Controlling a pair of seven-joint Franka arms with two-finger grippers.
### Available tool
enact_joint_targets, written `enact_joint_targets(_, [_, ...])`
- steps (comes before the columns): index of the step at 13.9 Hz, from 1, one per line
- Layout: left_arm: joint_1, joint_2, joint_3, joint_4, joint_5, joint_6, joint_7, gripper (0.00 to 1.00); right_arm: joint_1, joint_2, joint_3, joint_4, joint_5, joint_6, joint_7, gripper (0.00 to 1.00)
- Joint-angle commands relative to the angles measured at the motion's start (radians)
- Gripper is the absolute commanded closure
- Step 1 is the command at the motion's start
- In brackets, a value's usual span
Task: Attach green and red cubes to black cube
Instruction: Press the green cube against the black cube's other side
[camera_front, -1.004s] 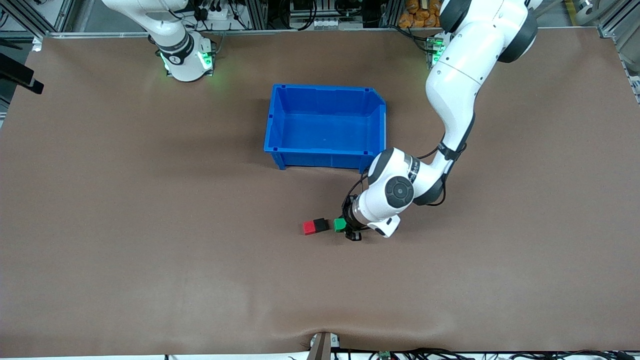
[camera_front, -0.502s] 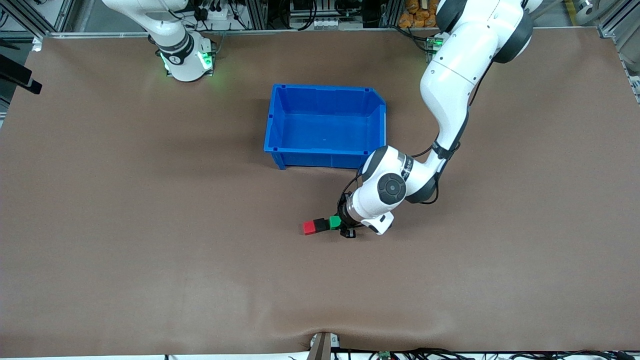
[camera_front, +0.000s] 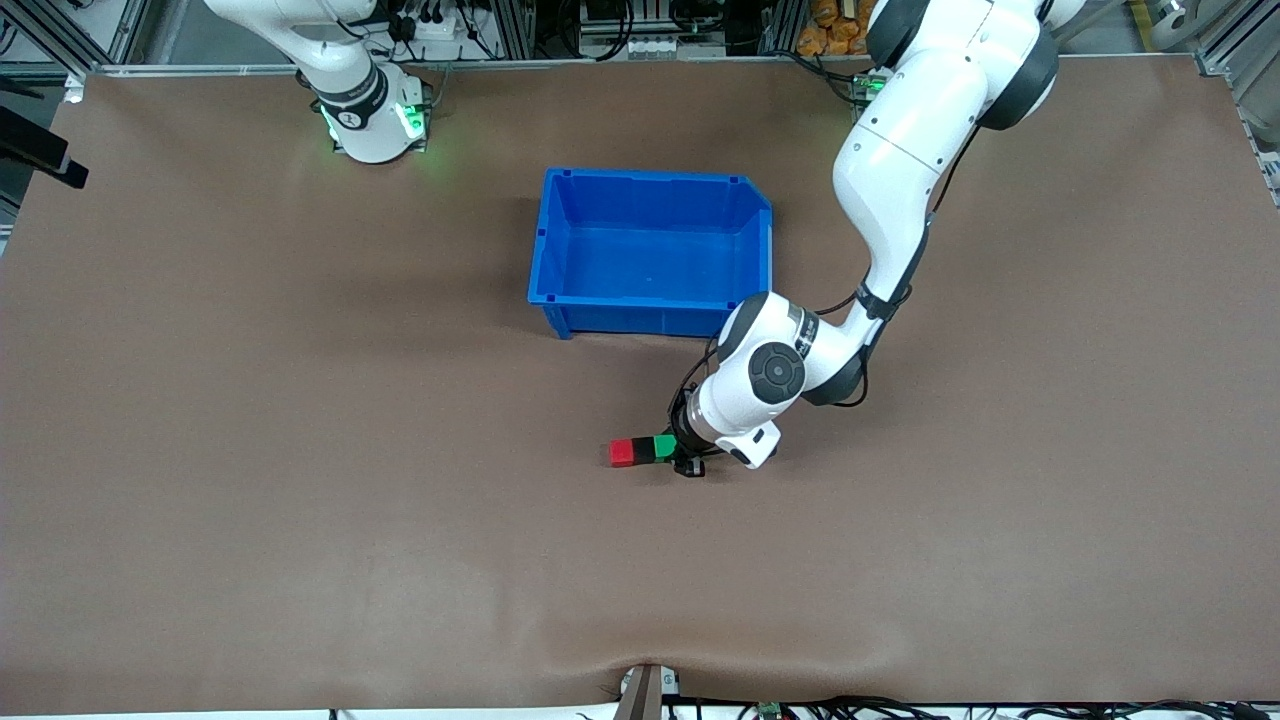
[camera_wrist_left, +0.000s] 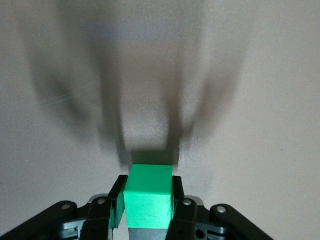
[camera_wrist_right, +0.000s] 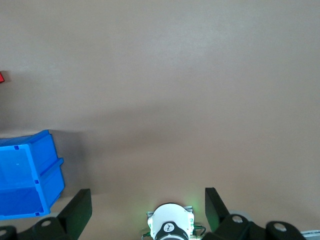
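The brown surface (camera_front: 300, 500) carries a blue bin (camera_front: 650, 305), and every block lies nearer the front camera than that bin. There the red cube (camera_front: 622, 453), the black cube (camera_front: 643, 447) and the green cube (camera_front: 665, 444) form one short row touching end to end. Its long axis runs roughly along the bin's near wall, tilted slightly so that the green end, toward the left arm's end of the surface, sits a little closer to the bin. The left tool (camera_wrist_left: 149, 202) is clenched on the green cube, low at the surface. The right tool (camera_wrist_right: 147, 210) hangs released over bare surface near its own base, waiting. Nothing stands between the row and the bin. A second ago the green cube was apart from the black one; the gap has closed.
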Motion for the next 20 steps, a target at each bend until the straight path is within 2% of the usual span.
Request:
enact_joint_targets(1, [-0.027, 0.018, 0.022, 0.027, -0.007, 0.007, -0.005, 1.0, -0.012, 0.002, 0.005, 0.014, 0.022, -0.002, 0.007, 0.0])
enact_joint_targets(7, [-0.027, -0.021, 0.013, 0.025, 0.065, -0.154, 0.028, 1.0, -0.012, 0.002, 0.005, 0.014, 0.023, -0.002, 0.008, 0.0])
enact_joint_targets(12, [-0.027, -0.022, 0.013, 0.025, 0.065, -0.164, 0.046, 1.0, -0.014, 0.004, 0.005, 0.014, 0.025, -0.002, 0.008, 0.0])
enact_joint_targets(13, [-0.027, -0.021, 0.013, 0.027, 0.065, -0.164, 0.051, 0.87, -0.012, 0.004, 0.005, 0.014, 0.023, -0.002, 0.008, 0.0])
enact_joint_targets(14, [-0.025, -0.021, 0.011, 0.027, 0.065, -0.161, 0.052, 0.78, -0.012, 0.004, 0.005, 0.014, 0.023, -0.002, 0.01, 0.0])
enact_joint_targets(15, [-0.023, -0.021, 0.011, 0.027, 0.065, -0.159, 0.052, 0.75, -0.012, 0.004, 0.005, 0.014, 0.023, -0.001, 0.01, 0.0])
enact_joint_targets(17, [-0.025, -0.021, 0.014, 0.027, 0.065, -0.156, 0.052, 0.3, -0.014, 0.004, 0.005, 0.014, 0.023, 0.001, 0.01, 0.0])
enact_joint_targets(19, [-0.014, -0.03, 0.011, 0.027, 0.065, -0.162, 0.052, 0.0, -0.008, 0.004, 0.007, 0.014, 0.025, 0.001, 0.01, 0.0])
enact_joint_targets(20, [-0.013, -0.045, 0.017, 0.027, 0.065, -0.167, 0.052, 0.0, -0.003, 0.005, 0.007, 0.014, 0.025, 0.001, 0.011, 0.0])
